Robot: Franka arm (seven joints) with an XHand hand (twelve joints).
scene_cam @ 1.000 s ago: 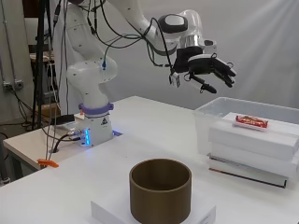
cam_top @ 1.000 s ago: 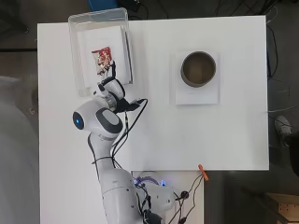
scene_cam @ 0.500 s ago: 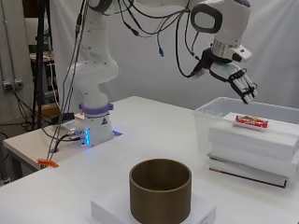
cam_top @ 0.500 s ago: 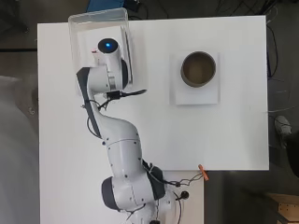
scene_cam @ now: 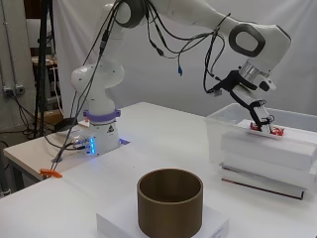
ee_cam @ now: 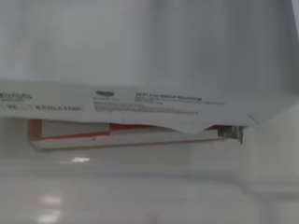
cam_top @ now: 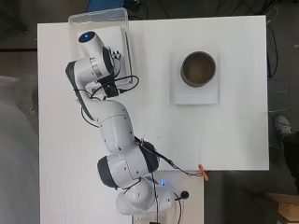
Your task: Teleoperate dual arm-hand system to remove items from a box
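Packet (scene_cam: 275,131), red and white: lying flat on the top of the stacked white blocks (scene_cam: 267,151) inside the clear box (scene_cam: 218,144), at the desk's (scene_cam: 163,134) far corner. Raised on those blocks nearly to the rim, so reachable from above without going deep between the walls.

Hand (scene_cam: 252,106) lowered over the near wall and into the box, palm turned down. Fingers (scene_cam: 262,122) released, stretched downward and slightly spread, tips at the middle of the packet. Not curled round anything; nothing held. Cannot tell from the side view whether the tips already touch the wrapper or hang just above it.

Seen from overhead, mostly hidden: arm's last link covering the box (cam_top: 77,23) and its contents, so no check of the fingers from there. Wrist view pressed close to the clear wall, showing a white printed sheet (ee_cam: 140,105) over something red-edged (ee_cam: 84,135); hard to say which item.

Likely step in hand: settling the fingers onto the packet before closing. Thin and flat against the block, so probably awkward to get the thumb under; sliding or pinching an edge may be needed. Wall close beside the hand, a risk of snagging on the lift.

Brown round container (scene_cam: 170,201) on its white slab (scene_cam: 119,220), well apart from the box, open-topped.
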